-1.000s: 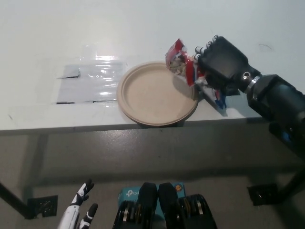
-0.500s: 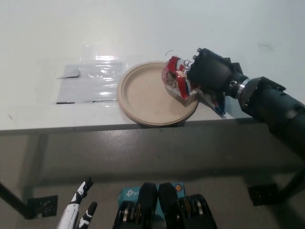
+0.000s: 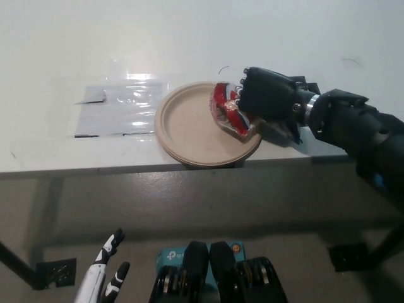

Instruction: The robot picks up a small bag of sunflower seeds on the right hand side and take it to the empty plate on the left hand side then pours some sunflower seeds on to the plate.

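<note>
The plate (image 3: 189, 126) looks like matt beige pressed paper with a ribbed rim. The seed bag (image 3: 228, 112) is glossy, crinkled red-and-white film. The right hand (image 3: 266, 96) is matt black plastic. The table (image 3: 76, 57) is smooth white; clear glossy sheets (image 3: 120, 110) glare near its front edge.

"tp-link" is partly read on a teal box (image 3: 172, 257) on the floor; the print on the seed bag (image 3: 228, 112) cannot be made out.
</note>
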